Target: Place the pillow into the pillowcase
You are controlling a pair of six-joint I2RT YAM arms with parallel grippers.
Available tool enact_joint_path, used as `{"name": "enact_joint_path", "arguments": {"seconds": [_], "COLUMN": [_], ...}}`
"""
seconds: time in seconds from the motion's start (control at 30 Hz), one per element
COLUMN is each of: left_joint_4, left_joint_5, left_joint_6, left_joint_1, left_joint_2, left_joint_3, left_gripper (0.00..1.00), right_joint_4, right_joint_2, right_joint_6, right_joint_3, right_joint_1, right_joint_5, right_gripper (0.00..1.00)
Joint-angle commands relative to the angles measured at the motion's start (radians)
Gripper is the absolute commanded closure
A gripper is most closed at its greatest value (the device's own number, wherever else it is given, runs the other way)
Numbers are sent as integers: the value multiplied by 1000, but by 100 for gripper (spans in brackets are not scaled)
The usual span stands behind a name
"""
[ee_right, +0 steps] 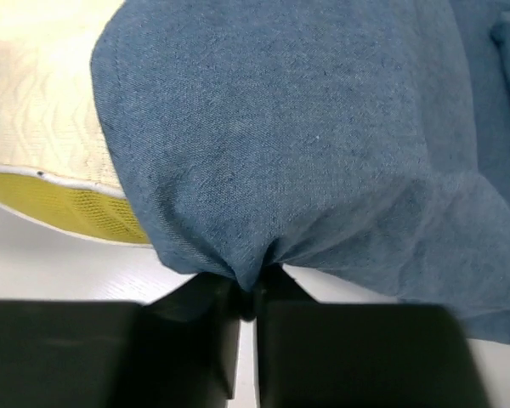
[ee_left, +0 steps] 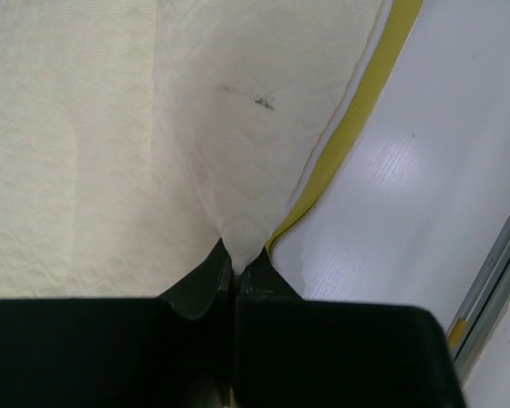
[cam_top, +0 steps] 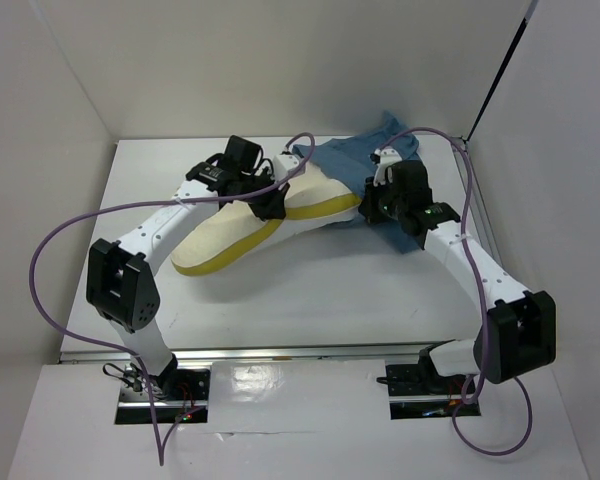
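Pillow lies centre of surface, its far-right end under pillowcase. Left pincer is clamped on pillow cloth at its edge. Right pincer is clamped on a pillowcase fold, just right of pillow.

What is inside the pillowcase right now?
One end of the pillow is tucked inside the pillowcase, which bulges over it; the rest of the pillow sticks out uncovered. The pillowcase hides how far in that end reaches.
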Motion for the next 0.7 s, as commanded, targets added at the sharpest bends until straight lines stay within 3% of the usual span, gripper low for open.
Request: {"name": "enact_joint_path", "arguments": {"seconds": [0.0, 0.07, 0.33, 0.5, 0.67], "left_joint_4": [37, 46, 81, 92, 103], "left_joint_5": [58, 58, 30, 30, 30], "left_joint_6": [-39, -39, -89, -111, -111], "left_joint_1": [2, 2, -7, -7, -7], "left_joint_2": [-21, -21, 11, 20, 20], "left_joint_3": [28, 18, 27, 36, 25], "left_gripper": [100, 100, 100, 100, 100], "right_joint_4": [98, 98, 8, -64, -112], "right_joint_2": [2, 2, 40, 40, 17], "right_joint_6": [6, 6, 26, -3, -80], "right_joint_3": [52, 61, 260, 287, 218], "right_joint_1": [8, 18, 173, 228, 228], "right_joint_5": [-34, -55, -135, -141, -38], "right_gripper": [92, 100, 100, 83, 81]}}
